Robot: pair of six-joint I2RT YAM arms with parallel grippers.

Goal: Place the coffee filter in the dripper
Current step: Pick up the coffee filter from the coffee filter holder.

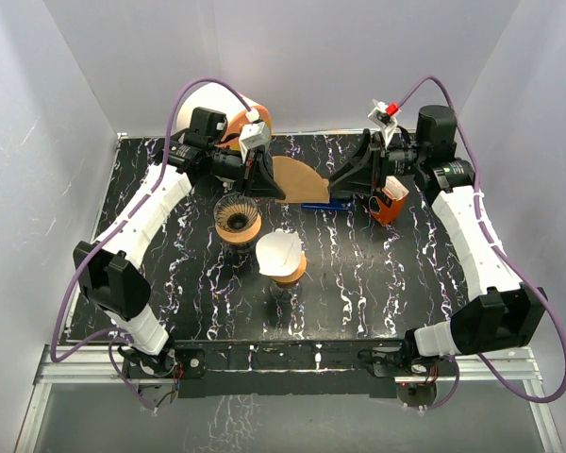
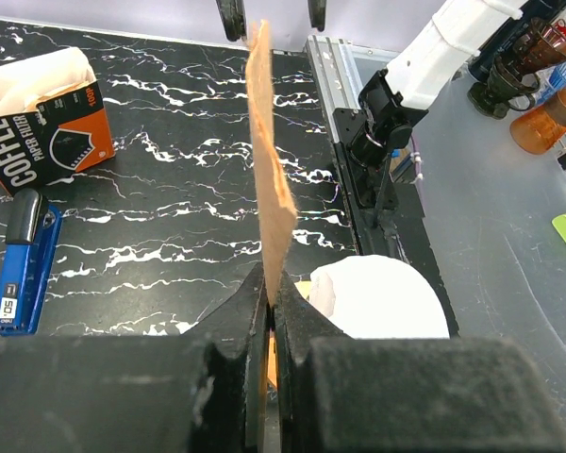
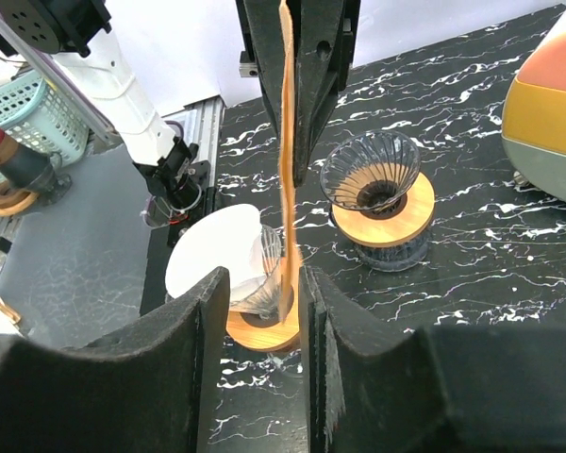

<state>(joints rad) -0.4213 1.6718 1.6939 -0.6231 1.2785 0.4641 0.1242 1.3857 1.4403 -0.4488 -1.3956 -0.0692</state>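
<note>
Clamping the brown coffee filter [image 1: 302, 181] edge-on in the left gripper [image 2: 269, 291], with right gripper [image 3: 267, 279] parted astride it, aloft behind the empty dripper [image 1: 238, 219]. Best spread into a cone, then lowered point-first, centred.

Both arms reach inward, facing — left gripper [image 1: 272, 183] pinched closed, right gripper [image 1: 333, 189] jaws apart.

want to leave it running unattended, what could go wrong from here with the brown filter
1. The brown filter is pinched flat by the left tool alone; the right tool stands open around it, so it may slip or go in unopened.
2. The near dripper already holds a white filter; only the empty dripper suits.
</note>
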